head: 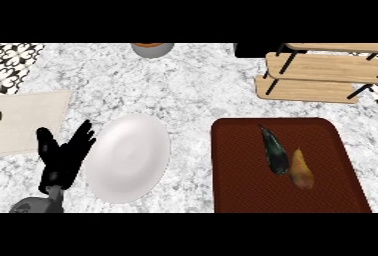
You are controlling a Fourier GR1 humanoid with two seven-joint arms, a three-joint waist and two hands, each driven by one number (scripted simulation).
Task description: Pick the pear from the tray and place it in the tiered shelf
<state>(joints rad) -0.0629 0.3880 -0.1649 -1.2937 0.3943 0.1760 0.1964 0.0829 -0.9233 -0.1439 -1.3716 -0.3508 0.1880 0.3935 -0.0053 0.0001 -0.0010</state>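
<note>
Golden-brown tapered pear [301,170] lying on the dark red woven tray [236,175], right of centre, touching a dark green slender vegetable [274,150] alongside. Not yet lifted, so nothing done: pick, carry and placement all left. Long axis running near-vertical in view, slightly tilted; narrow stem end aimed away, toward the light wooden tiered shelf [317,75] standing well apart at upper right, shelf boards bare. Left hand [63,155] resting by the white oval plate [127,157] on the speckled grey tabletop [199,85], fingers straight and released, holding nothing. Right hand nowhere in sight.
</note>
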